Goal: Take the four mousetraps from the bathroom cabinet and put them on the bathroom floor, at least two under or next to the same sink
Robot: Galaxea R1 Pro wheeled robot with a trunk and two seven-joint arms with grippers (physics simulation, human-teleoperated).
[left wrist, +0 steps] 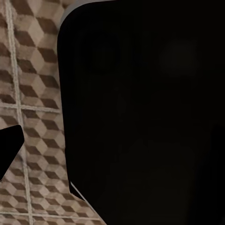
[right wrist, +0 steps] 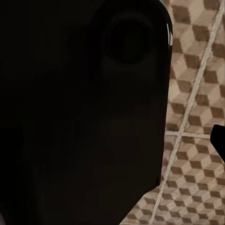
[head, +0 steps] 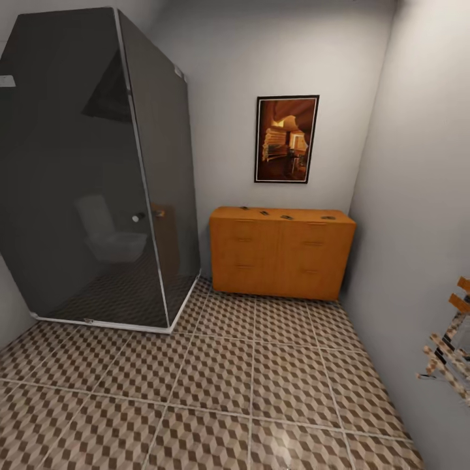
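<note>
4 mousetraps [head: 286,216] atop the cabinet [head: 281,258]; bathroom floor [head: 261,378] ahead

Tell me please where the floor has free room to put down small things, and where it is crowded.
The bathroom floor is bare between the dark glass shower, the cabinet and the right wall. A wall-mounted chrome towel rail is at the right edge. The cabinet top holds small dark items, probably the mousetraps.

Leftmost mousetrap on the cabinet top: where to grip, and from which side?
Likely from above, pinching the board's long edges: the leftmost mousetrap lies flat on the cabinet top, near the back wall, with nothing above it. It's too small here to read its wire layout, so confirm up close.
</note>
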